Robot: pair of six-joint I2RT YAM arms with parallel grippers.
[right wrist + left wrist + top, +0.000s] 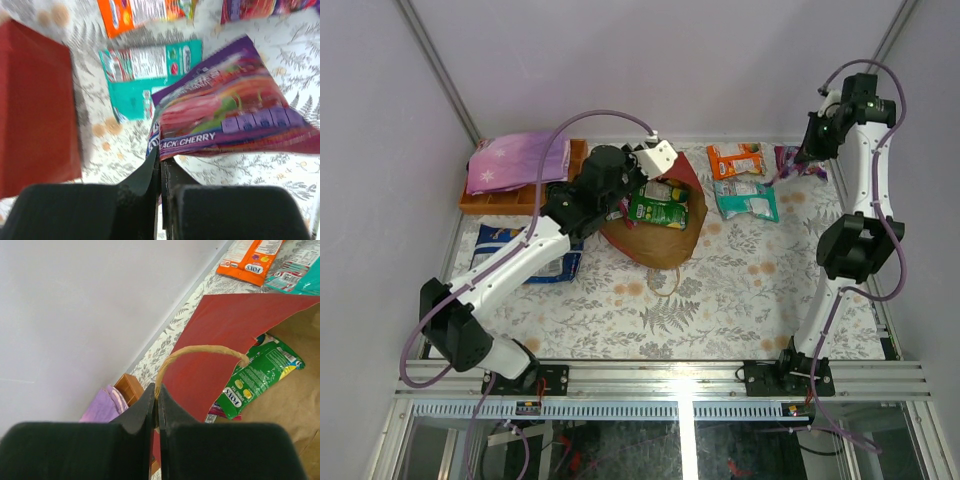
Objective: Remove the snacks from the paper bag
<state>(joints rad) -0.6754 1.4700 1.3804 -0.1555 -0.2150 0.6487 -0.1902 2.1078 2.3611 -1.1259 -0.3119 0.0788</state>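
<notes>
Bag handle point(205, 348) pinched by left end effector point(156, 392), purple packet point(225, 115) — by right end effector point(160, 156)

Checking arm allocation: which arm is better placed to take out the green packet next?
Right, probably. The left gripper is shut on the paper bag's handle, holding it open around the green packet; the right gripper need only drop its purple packet.

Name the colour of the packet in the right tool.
Purple and magenta; the black cherry packet shows best in the right wrist view.
</notes>
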